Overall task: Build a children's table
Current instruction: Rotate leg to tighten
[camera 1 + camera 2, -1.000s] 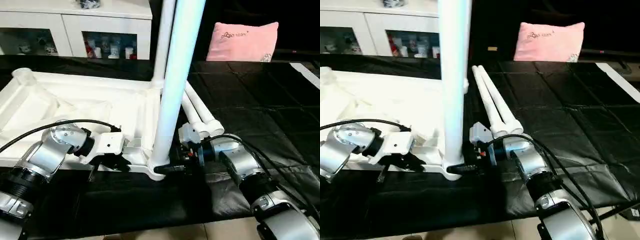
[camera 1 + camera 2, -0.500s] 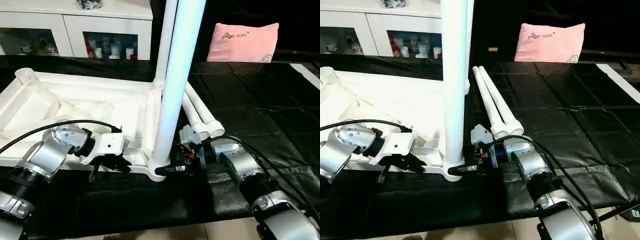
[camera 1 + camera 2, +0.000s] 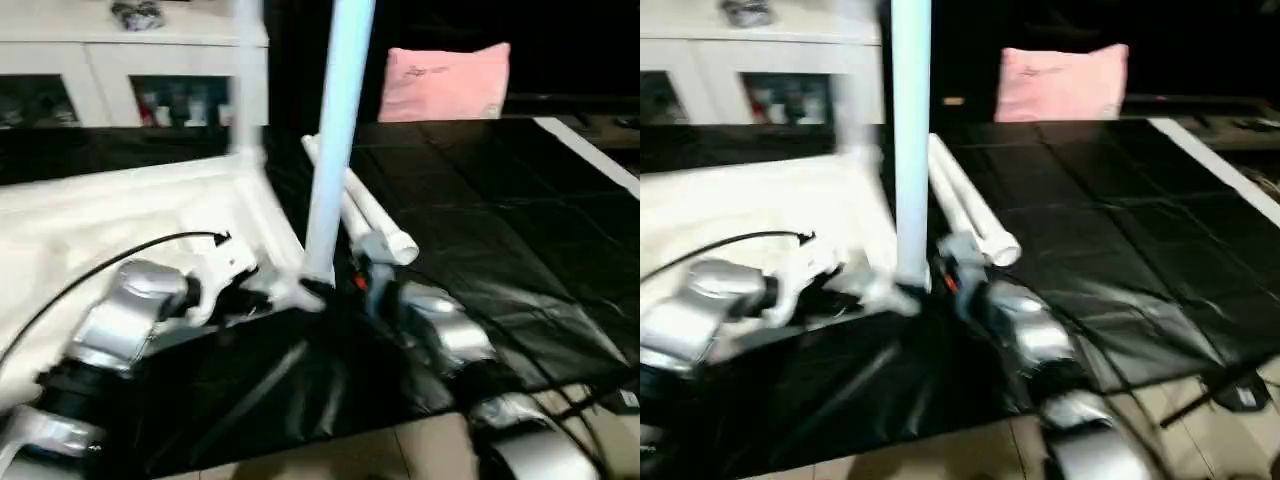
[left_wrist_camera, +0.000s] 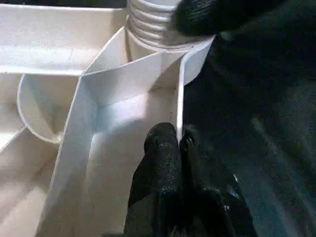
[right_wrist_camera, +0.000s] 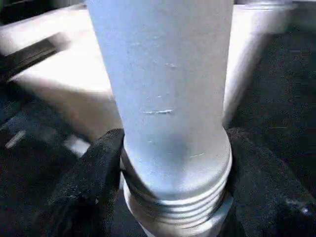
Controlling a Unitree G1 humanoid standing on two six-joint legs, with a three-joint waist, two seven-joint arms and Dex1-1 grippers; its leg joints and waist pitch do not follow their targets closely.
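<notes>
The white tabletop (image 3: pixel 120 210) lies underside up on the black mat. A white leg (image 3: pixel 335 150) stands upright in its near corner socket, and another upright leg (image 3: pixel 245 80) rises at the far corner. Two loose legs (image 3: pixel 375 215) lie side by side on the mat. My left gripper (image 4: pixel 177 140) is shut on the tabletop's thin rim wall (image 4: pixel 180 84) close to that socket. My right gripper (image 5: pixel 175 148) is shut on the near leg just above its threaded base (image 5: pixel 177 205), one finger (image 5: pixel 101 173) on each side.
The black mat (image 3: pixel 500 230) covers the work surface to the right. A pink cushion (image 3: pixel 445 80) leans at the back, with a white glass-doored cabinet (image 3: pixel 130 60) behind the tabletop. Pale floor (image 3: pixel 380 450) shows past the mat's front edge.
The whole picture has swung and blurred, so the camera has moved. My right gripper's fingers have closed in on the leg's base. The left gripper keeps its hold on the rim.
</notes>
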